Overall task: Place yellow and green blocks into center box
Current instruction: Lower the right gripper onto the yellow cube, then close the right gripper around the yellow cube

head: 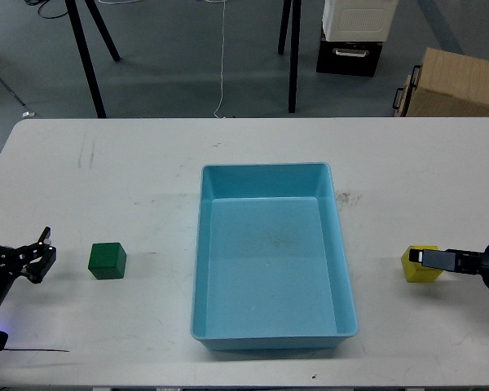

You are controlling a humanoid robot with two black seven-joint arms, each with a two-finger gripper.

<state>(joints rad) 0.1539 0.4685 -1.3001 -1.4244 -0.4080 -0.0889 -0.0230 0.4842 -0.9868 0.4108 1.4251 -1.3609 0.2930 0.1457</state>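
Note:
A green block (107, 261) sits on the white table (130, 179), left of the light blue box (270, 258), which is empty. My left gripper (16, 244) is at the left edge, a short way left of the green block and apart from it, with its fingers spread open. A yellow block (417, 267) sits right of the box. My right gripper (430, 258) comes in from the right edge, and its dark finger lies across the yellow block's top. I see it side-on, so its two fingers cannot be told apart.
Beyond the table's far edge stand black stand legs (90, 57), a white and black case (354, 32) and a wooden cabinet (452, 81) on the floor. A thin black cable (33, 350) lies near the front left edge.

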